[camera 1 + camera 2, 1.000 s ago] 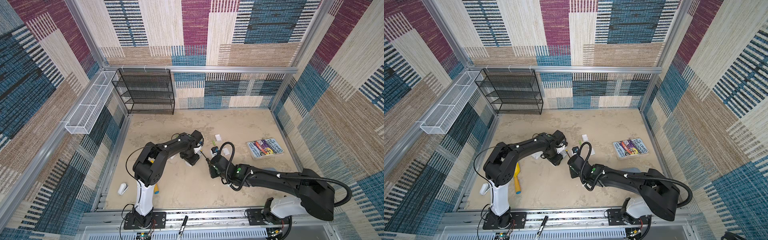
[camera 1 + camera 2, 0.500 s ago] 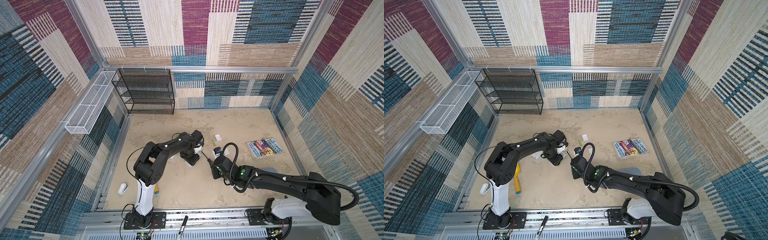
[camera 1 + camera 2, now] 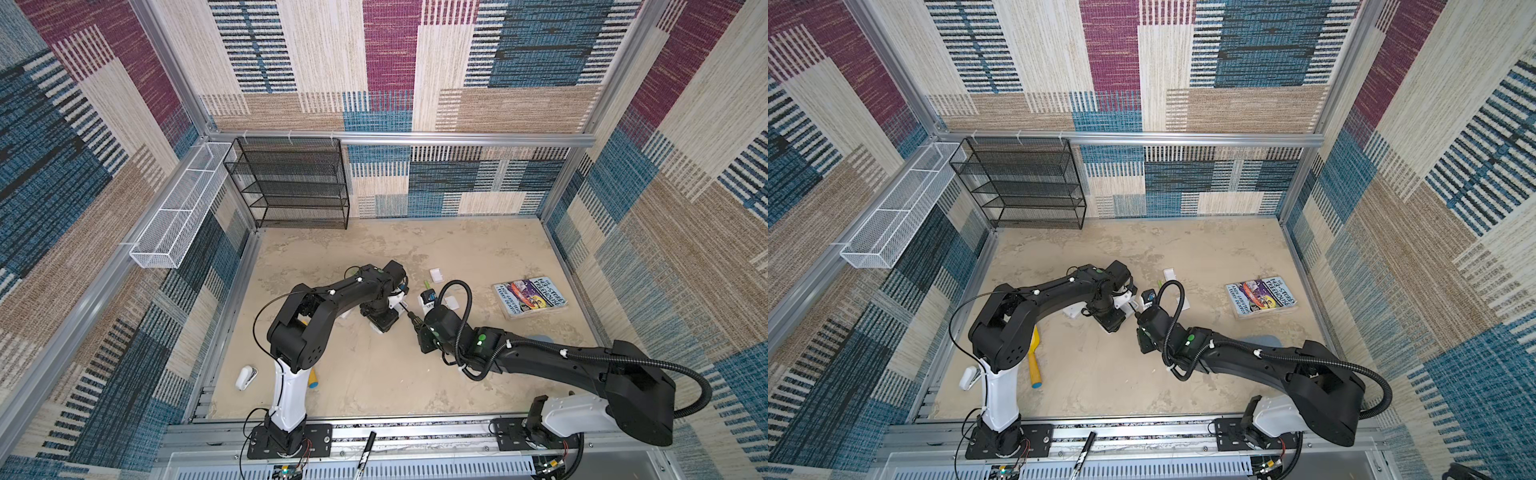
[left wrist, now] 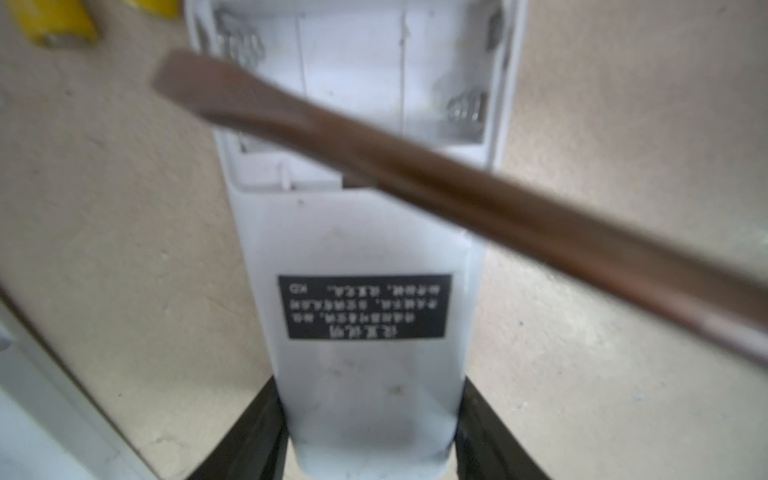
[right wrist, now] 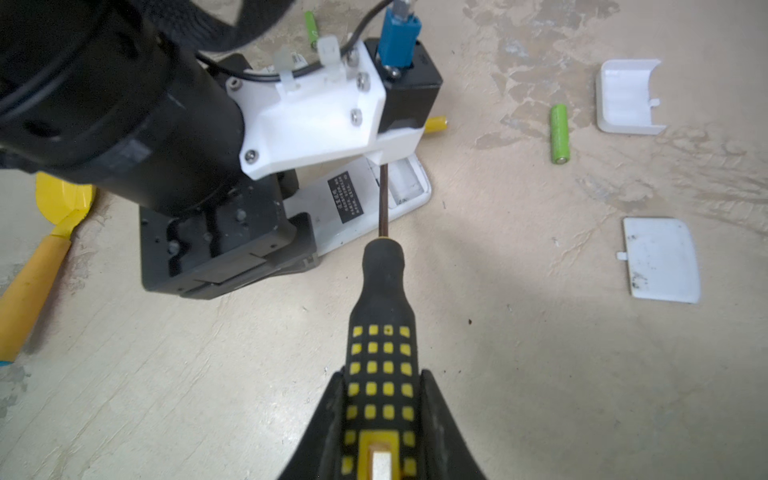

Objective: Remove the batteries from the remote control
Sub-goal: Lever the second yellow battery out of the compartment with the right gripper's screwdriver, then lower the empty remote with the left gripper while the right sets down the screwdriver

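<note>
While the left gripper (image 4: 370, 399) squeezes the narrow end of the white remote control (image 4: 365, 232), the right gripper (image 5: 382, 386) is closed tight around the black-and-yellow handle of a screwdriver (image 5: 383, 291). The remote control lies back side up on the bench (image 5: 519, 353). Its battery slot (image 4: 374, 70) is open at the end far from the left gripper, and metal springs (image 4: 465, 108) show inside.

The screwdriver's thin brown shaft reaches out from the right gripper and crosses over that slot. Its flat tip is by the slot's edge, but I cannot tell if it touches.

A yellow battery (image 5: 436, 123) lies on the bench just past the remote's open end. One green battery (image 5: 559, 133) lies farther out from the right gripper, beside a white lid (image 5: 627, 99). A second white lid (image 5: 660, 259) lies nearer to the right gripper. Another green battery (image 5: 311, 25) lies on the far side of the left arm (image 5: 124, 104) from the right gripper.
</note>
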Controlling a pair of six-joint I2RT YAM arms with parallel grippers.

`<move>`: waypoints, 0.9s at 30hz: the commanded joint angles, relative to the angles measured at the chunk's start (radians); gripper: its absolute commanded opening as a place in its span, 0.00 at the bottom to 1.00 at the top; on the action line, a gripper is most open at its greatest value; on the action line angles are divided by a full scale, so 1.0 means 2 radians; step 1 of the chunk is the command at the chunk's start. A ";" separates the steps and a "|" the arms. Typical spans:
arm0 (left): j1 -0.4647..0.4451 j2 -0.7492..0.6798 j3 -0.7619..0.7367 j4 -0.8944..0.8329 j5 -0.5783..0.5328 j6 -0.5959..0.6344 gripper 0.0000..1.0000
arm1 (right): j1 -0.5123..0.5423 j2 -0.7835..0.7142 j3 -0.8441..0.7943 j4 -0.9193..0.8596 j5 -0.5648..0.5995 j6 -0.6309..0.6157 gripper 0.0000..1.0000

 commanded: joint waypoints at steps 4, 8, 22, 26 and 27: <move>-0.004 0.018 -0.017 -0.074 0.063 0.013 0.59 | -0.006 -0.005 0.001 0.012 0.017 -0.006 0.00; 0.002 0.014 -0.016 -0.068 0.056 0.007 0.65 | -0.031 -0.014 -0.005 0.022 0.028 -0.023 0.00; 0.026 -0.057 -0.036 -0.017 0.089 -0.005 1.00 | -0.138 0.060 0.008 0.142 -0.080 -0.091 0.00; 0.029 -0.083 -0.037 -0.005 0.100 -0.006 0.99 | -0.139 0.085 0.014 0.151 -0.093 -0.092 0.00; 0.030 -0.090 -0.036 -0.002 0.104 -0.006 0.99 | -0.139 0.091 0.012 0.155 -0.095 -0.089 0.00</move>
